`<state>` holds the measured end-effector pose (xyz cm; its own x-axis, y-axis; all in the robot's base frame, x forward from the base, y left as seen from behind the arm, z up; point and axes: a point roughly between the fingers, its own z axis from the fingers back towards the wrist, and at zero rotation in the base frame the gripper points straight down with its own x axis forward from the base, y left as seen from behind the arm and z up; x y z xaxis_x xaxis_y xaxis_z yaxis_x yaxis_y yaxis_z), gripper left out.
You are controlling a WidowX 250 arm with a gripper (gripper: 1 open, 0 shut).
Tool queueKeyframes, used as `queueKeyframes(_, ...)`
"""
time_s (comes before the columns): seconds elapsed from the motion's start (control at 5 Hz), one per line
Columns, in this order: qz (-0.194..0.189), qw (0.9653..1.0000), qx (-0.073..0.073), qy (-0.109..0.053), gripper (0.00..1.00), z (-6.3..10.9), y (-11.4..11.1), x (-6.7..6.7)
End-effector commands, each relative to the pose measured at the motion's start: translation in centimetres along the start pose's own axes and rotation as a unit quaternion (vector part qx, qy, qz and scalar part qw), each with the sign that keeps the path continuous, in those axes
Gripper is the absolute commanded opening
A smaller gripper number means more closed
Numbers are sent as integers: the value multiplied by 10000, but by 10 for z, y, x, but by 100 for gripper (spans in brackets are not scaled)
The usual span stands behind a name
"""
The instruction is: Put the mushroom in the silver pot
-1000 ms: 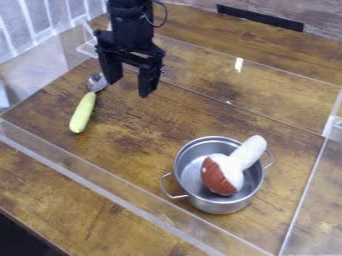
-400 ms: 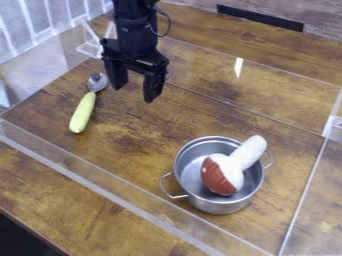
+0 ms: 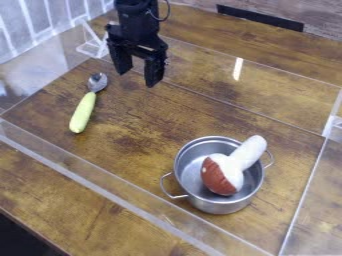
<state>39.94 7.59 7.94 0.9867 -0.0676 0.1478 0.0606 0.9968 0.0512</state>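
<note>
Lying inside the silver pot, the mushroom rests with its reddish-brown cap down against the pot floor on the near-left side and its cream stem leaning up over the far-right rim. Neither pot nor mushroom has shifted over the last second; both sit in the same near-right spot on the wooden table.

What has changed is the gripper. It has drifted toward the far edge of the scene, further from the pot than a second ago, and now hangs at the far left, pointing down, with its black fingers spread wide and nothing between them. It is well apart from the mushroom.

Off to the left lies a spoon with a yellow-green handle, untouched, just near-left of the gripper.

Judging from this, the placement looks finished: the mushroom is in the pot, released, and the arm seems to be retreating rather than reaching for anything.
</note>
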Motion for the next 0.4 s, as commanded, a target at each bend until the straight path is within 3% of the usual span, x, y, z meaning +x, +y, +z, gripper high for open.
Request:
queueKeyframes(0.0,122,9995,70,-289,100,6,17,10)
queueKeyframes(0.2,149,9994,28,-303,100,-1,24,12)
